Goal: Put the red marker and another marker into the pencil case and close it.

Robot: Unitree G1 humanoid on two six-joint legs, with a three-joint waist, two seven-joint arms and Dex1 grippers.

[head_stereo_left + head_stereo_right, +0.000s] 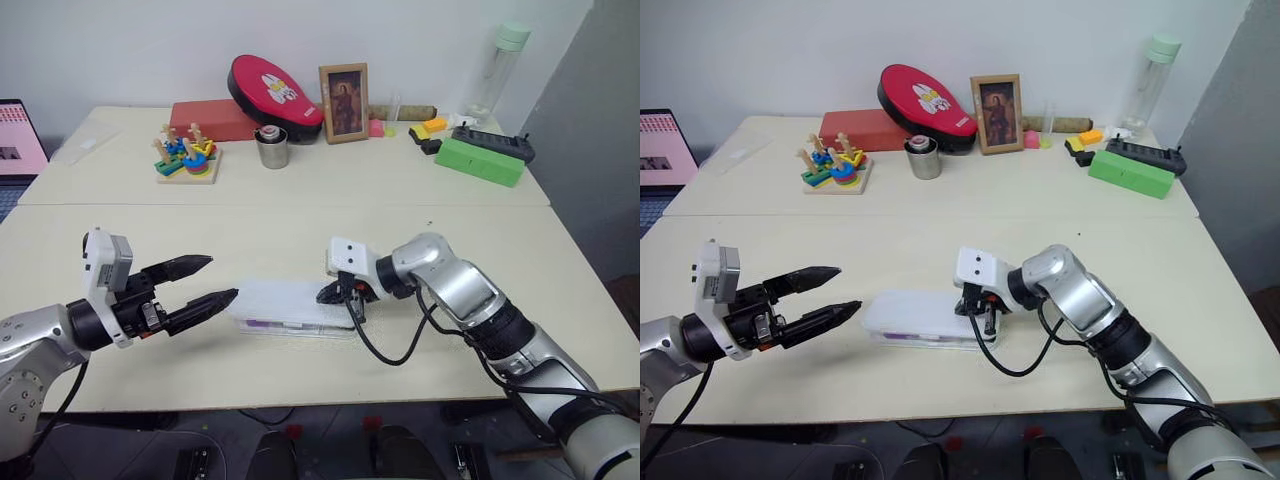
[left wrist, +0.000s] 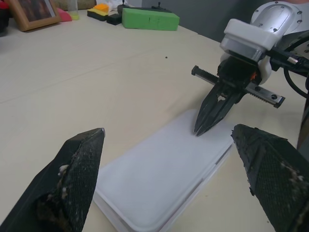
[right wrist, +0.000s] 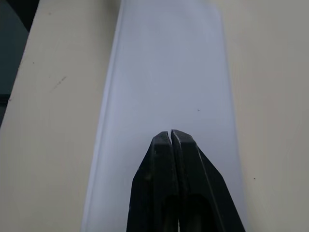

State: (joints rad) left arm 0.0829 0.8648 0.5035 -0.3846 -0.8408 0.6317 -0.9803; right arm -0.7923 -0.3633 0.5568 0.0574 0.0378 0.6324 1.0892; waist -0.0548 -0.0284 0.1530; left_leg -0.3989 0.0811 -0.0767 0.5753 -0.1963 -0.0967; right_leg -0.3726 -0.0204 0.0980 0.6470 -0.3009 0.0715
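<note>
The white pencil case (image 1: pixel 285 303) lies flat near the table's front edge with its lid down. A strip of the purple marker (image 1: pixel 262 324) shows through its front wall. The red marker is hidden. My right gripper (image 1: pixel 328 294) is shut, and its tips rest on the right end of the lid (image 3: pixel 169 72). It also shows across the case in the left wrist view (image 2: pixel 200 129). My left gripper (image 1: pixel 222 277) hovers open just left of the case, pointing at it, with nothing between its fingers (image 2: pixel 77 169).
On the far table stand a red oval pouch (image 1: pixel 275 90), a red box (image 1: pixel 212 120), a wooden stacking toy (image 1: pixel 186 155), a metal cup (image 1: pixel 272 147), a picture frame (image 1: pixel 344 102), a green block (image 1: pixel 480 160) and a bottle (image 1: pixel 505 60). A laptop (image 1: pixel 15 140) sits far left.
</note>
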